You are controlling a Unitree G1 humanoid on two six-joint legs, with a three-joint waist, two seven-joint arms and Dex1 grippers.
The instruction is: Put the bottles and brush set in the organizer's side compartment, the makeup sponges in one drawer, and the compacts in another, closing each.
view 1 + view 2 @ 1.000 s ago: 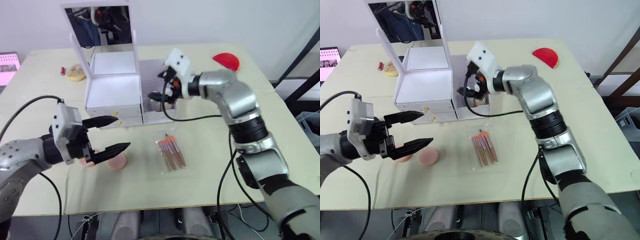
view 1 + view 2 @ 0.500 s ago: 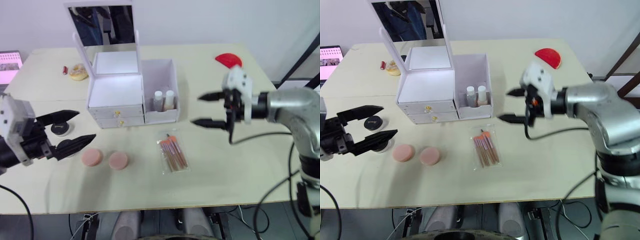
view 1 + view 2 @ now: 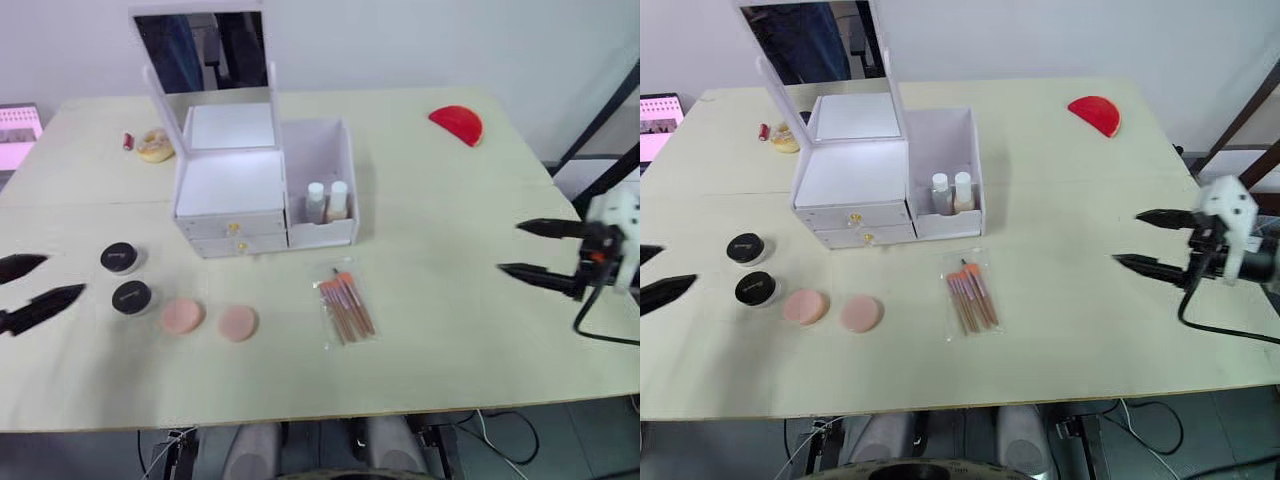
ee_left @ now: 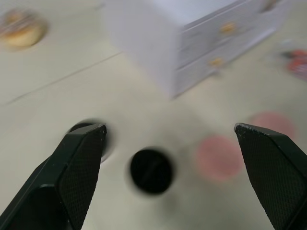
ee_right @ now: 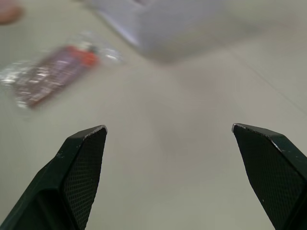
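1. The left end effector (image 3: 30, 288) hangs at the surface's 9 o'clock edge, jaws wide apart and holding nothing. The two compacts (image 3: 131, 297) lie just to its right; a fast reach could knock one off that near edge.
2. The two sponges (image 3: 237, 323) lie side by side at about 7 o'clock, flat and thin, so a pinch may slide over them or drag one into the other.
3. The organizer (image 3: 228, 188) stands at 11 o'clock with both drawers shut; pulling a knob one-handed could drag the light box or tip its mirror.
4. The bottles (image 3: 327, 200) stand in the side compartment (image 3: 320, 150). The brush set (image 3: 346, 306) lies near centre, in front of it; its slick bag may slip, or topple the bottles going in.
5. The right end effector (image 3: 1153, 241) sits at 3 o'clock, wide open and empty.
6. The surface (image 3: 450, 190) is pale, with a red half-disc (image 3: 456, 124) at 1 o'clock and a grey wall behind.
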